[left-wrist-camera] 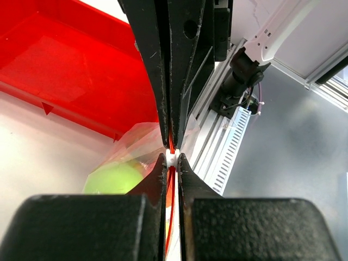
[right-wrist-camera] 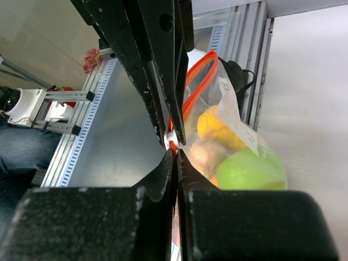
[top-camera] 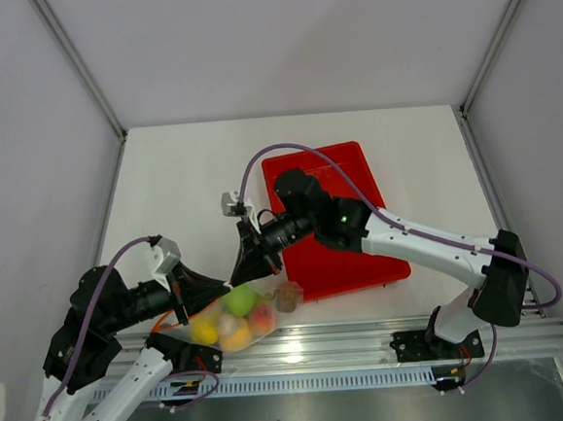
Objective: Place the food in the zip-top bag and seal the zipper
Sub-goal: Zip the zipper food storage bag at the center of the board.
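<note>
The clear zip-top bag (top-camera: pixel 234 320) hangs over the table's near edge, with the food inside: green apple (top-camera: pixel 240 300), peach (top-camera: pixel 263 318), yellow pieces (top-camera: pixel 205 331) and a brown piece (top-camera: pixel 288 296) at its right end. My left gripper (top-camera: pixel 224 286) and right gripper (top-camera: pixel 240 275) meet tip to tip at the bag's mouth. In the left wrist view my left gripper (left-wrist-camera: pixel 171 159) is shut on the orange-red zipper (left-wrist-camera: pixel 172 187), at a white slider (left-wrist-camera: pixel 171 157). In the right wrist view my right gripper (right-wrist-camera: pixel 175 151) is shut on the zipper (right-wrist-camera: pixel 202 76), beside the apple (right-wrist-camera: pixel 253 169).
The red tray (top-camera: pixel 348 254) lies on the table just behind and right of the bag, also in the left wrist view (left-wrist-camera: pixel 54 70). An aluminium rail (top-camera: pixel 370 338) runs along the near edge under the bag. Enclosure walls stand left, right and back.
</note>
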